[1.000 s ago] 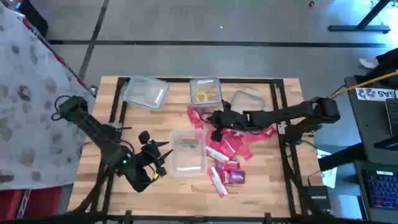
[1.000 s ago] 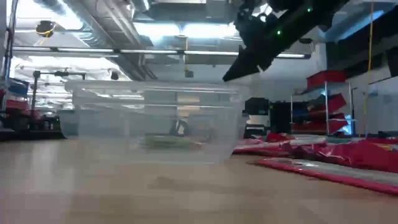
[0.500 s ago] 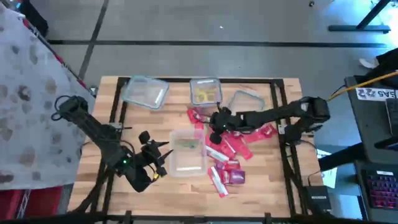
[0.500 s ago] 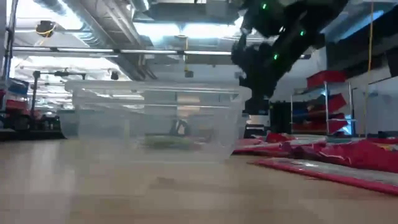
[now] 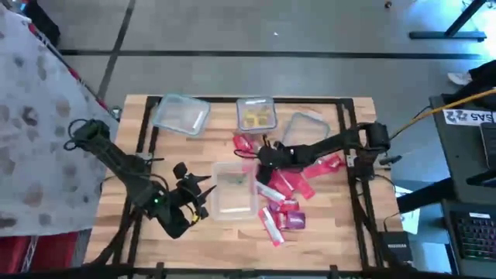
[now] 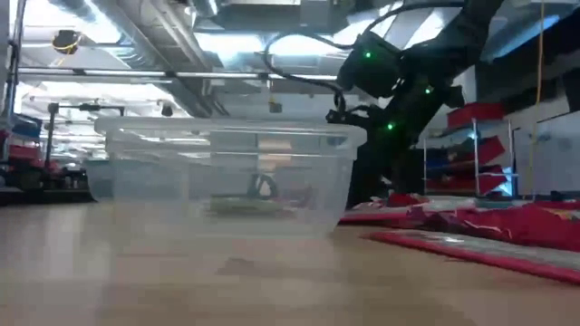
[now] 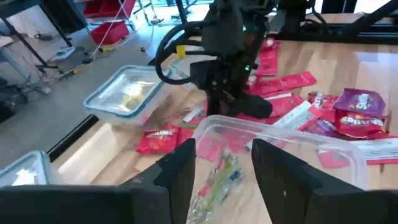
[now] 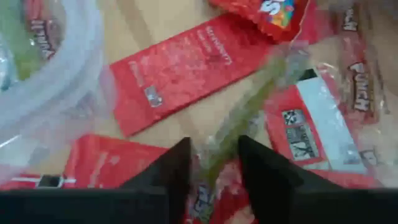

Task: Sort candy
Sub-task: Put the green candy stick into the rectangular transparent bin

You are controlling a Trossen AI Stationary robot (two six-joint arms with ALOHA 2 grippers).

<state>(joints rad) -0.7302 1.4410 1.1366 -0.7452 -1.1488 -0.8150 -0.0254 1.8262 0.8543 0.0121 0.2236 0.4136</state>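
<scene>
Right wrist view: right gripper (image 8: 214, 163) closing on green stick candy (image 8: 249, 115) above "PUNCH" packet (image 8: 364, 87).

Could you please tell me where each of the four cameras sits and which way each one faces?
High view: overhead, straight down on the table; both arms show.
Low view: table height, level through the clear tub; the right arm comes in from above.
Left wrist view: on the left arm, past its fingers toward the right claw.
Right wrist view: on the right arm, down on red packets.
All four share the clear tub.
</scene>
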